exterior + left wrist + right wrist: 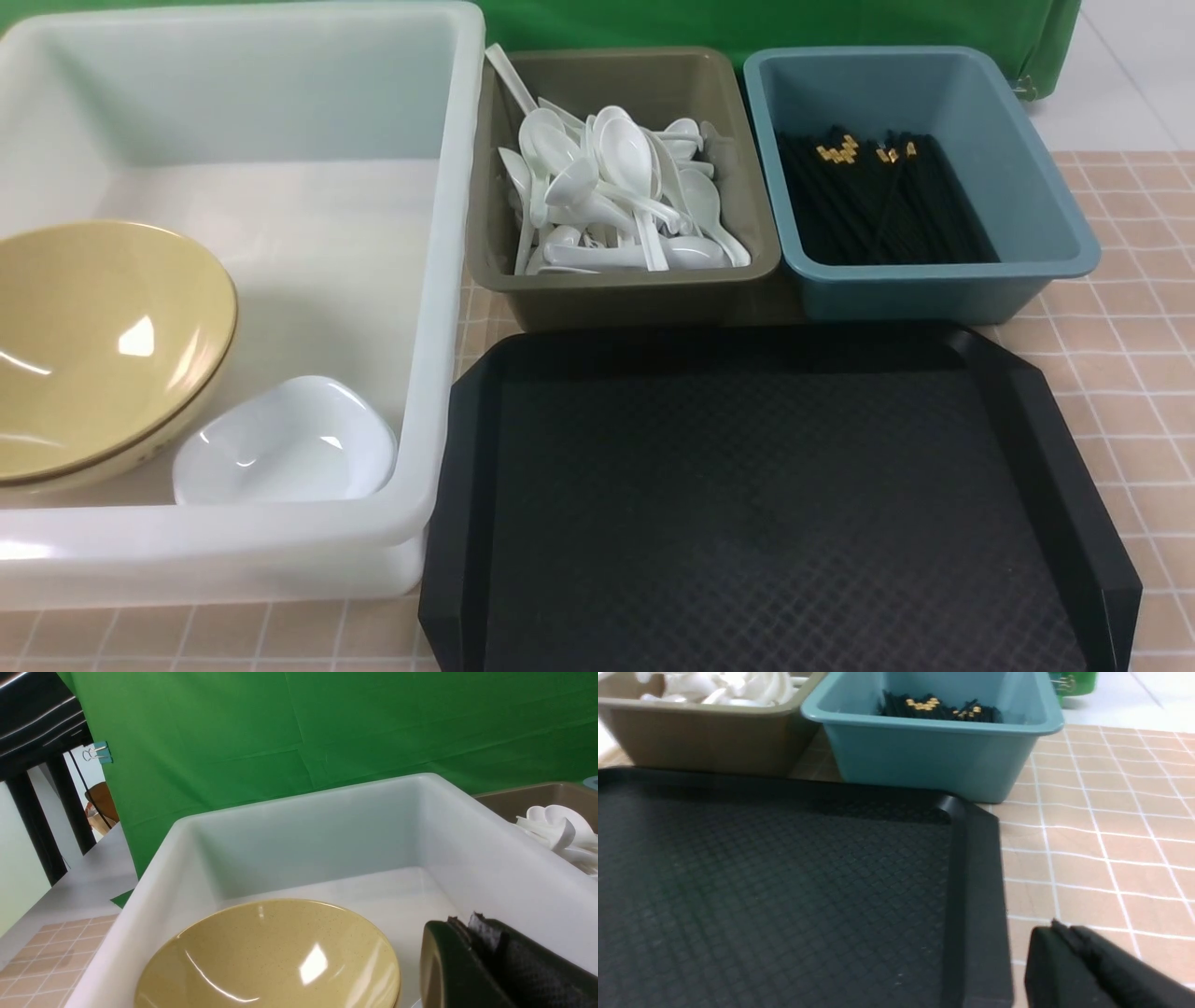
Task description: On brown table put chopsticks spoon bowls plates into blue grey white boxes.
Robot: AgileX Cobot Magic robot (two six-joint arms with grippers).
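The white box (439,233) at the left holds a tan bowl (93,345) and a small white dish (285,443). The grey-brown box (625,289) holds several white spoons (616,191). The blue box (934,289) holds black chopsticks (878,201). Neither gripper shows in the front view. In the left wrist view my left gripper (462,926) is shut and empty, in front of the white box (187,858), well above the table. In the right wrist view my right gripper (1059,933) is shut and empty, low over the table by the black tray's (976,896) edge.
An empty black tray (775,495) lies at the front centre, in front of the grey and blue boxes. The tiled brown table (1130,327) shows bare at the right. A green backdrop (747,23) hangs behind the boxes.
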